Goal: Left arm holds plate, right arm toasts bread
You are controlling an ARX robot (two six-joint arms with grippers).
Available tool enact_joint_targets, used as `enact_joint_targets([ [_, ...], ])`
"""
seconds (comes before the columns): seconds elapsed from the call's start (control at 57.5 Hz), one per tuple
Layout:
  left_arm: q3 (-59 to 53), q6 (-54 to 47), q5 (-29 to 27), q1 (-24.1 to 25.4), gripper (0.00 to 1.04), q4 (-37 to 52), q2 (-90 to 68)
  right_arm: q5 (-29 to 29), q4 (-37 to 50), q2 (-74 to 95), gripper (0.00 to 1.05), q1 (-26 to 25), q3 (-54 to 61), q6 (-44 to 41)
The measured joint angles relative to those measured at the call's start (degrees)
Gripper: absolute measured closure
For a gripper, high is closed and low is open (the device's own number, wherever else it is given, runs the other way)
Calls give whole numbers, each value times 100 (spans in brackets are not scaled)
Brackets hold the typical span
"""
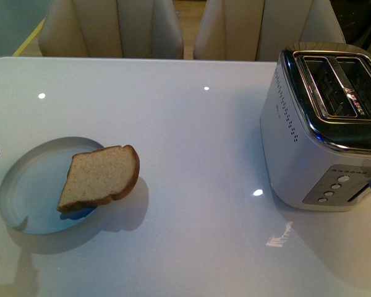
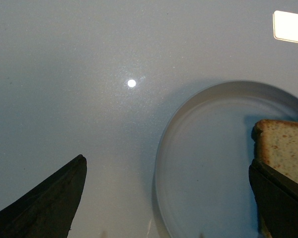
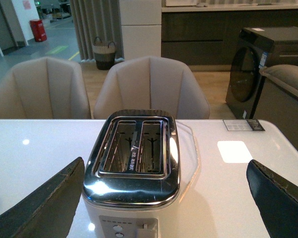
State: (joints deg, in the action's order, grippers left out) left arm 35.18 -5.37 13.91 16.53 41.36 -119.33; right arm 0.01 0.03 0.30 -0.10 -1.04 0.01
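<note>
Nearest to me, at the lower left of the front view, the plate lies flat on the white bench. The bread rests on it, but not neatly. Its flat end is down inside the plate, and its round end seems to lean on the rim and pokes out over the right side. I think that helps, because the crust sticking out is easy to pinch.

My left gripper is spread wide and holds nothing. In its wrist view the plate's edge sits between the two dark fingers, and one finger is over the bread's side of the plate. I cannot tell if it touches. In the front view only a small black tip shows at the left edge, just beside the plate. I think it is there to stop the plate sliding when the bread is lifted.

Further off, at the right of the front view, stands the shiny toaster, well apart from the plate. Its two slots face up and look empty, ready for the slice. My right gripper faces the toaster, also spread wide and empty. It is not at the bread yet, so the toasting has not begun.

Farthest away, at the top, pale chairs stand behind the bench
</note>
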Motion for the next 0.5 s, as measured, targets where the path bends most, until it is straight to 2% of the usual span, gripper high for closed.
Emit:
enact_joint_targets([
  [0.505, 758, -374, 136, -348, 7, -39, -1388, 0, 0, 0, 9, 0, 0, 0],
])
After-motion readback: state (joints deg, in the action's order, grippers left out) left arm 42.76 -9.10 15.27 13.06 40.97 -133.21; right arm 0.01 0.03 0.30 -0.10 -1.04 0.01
